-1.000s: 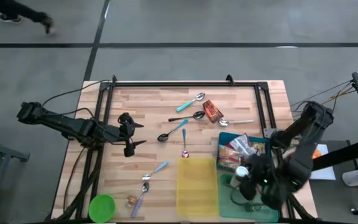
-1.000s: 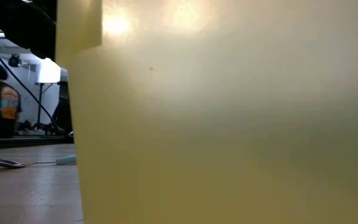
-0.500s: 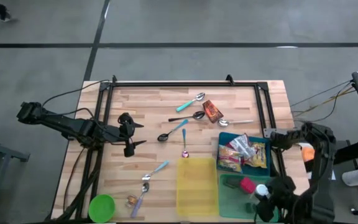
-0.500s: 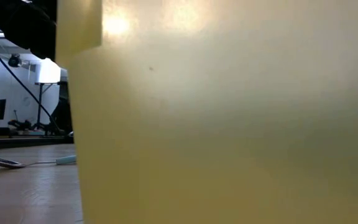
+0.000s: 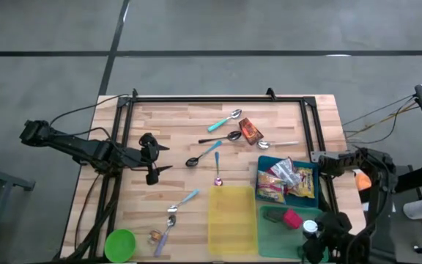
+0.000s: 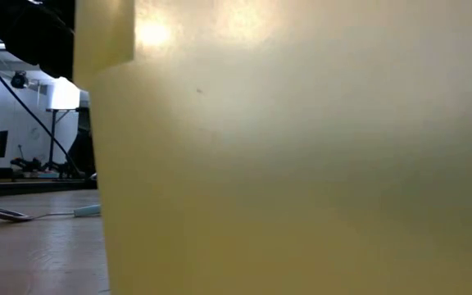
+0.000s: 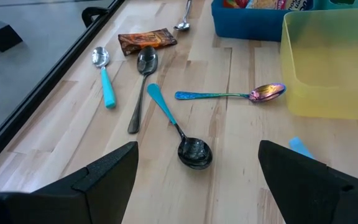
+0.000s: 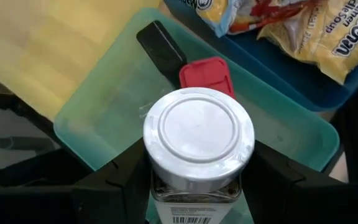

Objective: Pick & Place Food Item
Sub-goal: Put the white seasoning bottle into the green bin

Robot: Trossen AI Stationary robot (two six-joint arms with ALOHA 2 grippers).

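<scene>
A slatted pale wooden table [image 5: 182, 147] carries scattered cutlery: a black-bowled spoon with a blue handle [image 7: 178, 132], an iridescent rainbow spoon [image 7: 232, 94], a dark metal spoon [image 7: 141, 85] and a steel spoon with a turquoise handle [image 7: 104, 76]. A crinkled brown snack wrapper [image 7: 146, 40] lies at about one o'clock from the table's middle in the high view.

At four o'clock sit three plastic bins: a translucent yellow bin [image 5: 232, 218], a blue bin [image 5: 264, 163] holding glossy yellow snack bags [image 8: 328, 34], and a teal bin [image 8: 98, 93] holding a red rectangular piece [image 8: 207, 73] and a flat black piece [image 8: 160, 46].

The right gripper [image 8: 194, 180] hangs over the teal bin's outer corner, at about five o'clock, its fingers clamped on a clear glass spice jar [image 8: 197, 146] with a round white ribbed lid and a barcode label. The jar is upright, above the bin rather than in it.

The left gripper [image 7: 197, 180] rests at nine o'clock, fingers spread wide and empty.

The low view is almost wholly filled by the yellow bin's wall. The right gripper is partly cut off at the high view's lower edge.
</scene>
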